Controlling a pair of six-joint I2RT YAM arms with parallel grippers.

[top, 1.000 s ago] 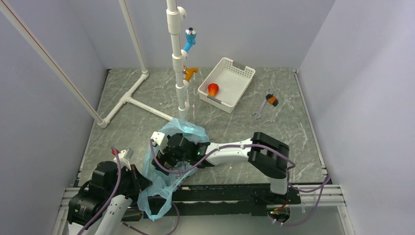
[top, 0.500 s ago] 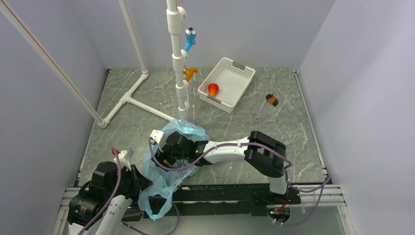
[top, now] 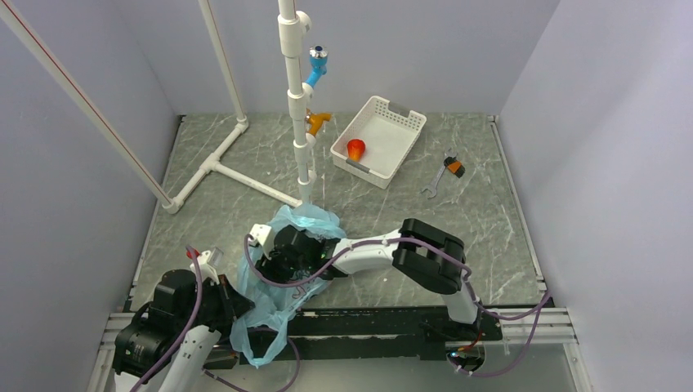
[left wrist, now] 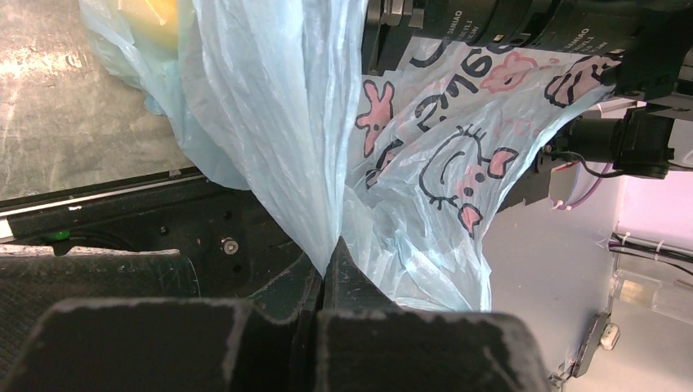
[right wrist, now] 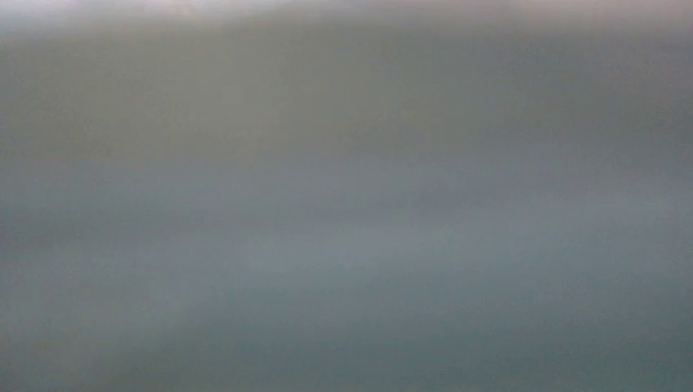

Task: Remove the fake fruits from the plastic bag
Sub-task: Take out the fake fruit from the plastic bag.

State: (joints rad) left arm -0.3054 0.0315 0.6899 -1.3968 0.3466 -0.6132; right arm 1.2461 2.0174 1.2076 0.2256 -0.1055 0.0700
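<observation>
A: Where is the plastic bag (top: pixel 310 219)?

B: It lies toward the near edge of the tabletop (top: pixel 490 212), left of the middle, and its lower end spills over that edge. It is thin, crinkly film, very light and floppy. I judge it will slide and bunch rather than hold any shape.

A: And the fake fruits?

B: A yellow-orange piece (left wrist: pixel 154 10) shows through the film at the bag's far end. A red-orange piece (top: pixel 355 149) sits in the white basket (top: pixel 402 121) toward the far edge. The grapes I cannot find. They look like hollow plastic, so I expect them to be light, hard, smooth and apt to roll or squirt from a pinch. A round one is best taken across its widest part.

A: The grippers?

B: The left gripper (left wrist: pixel 336 249) is clamped on a fold of the film at the hanging end, which makes a sound anchor. The right gripper (top: pixel 282 253) is buried inside the bag. Its camera gives only grey blur, so I cannot tell whether its jaws are apart or closed.
</observation>
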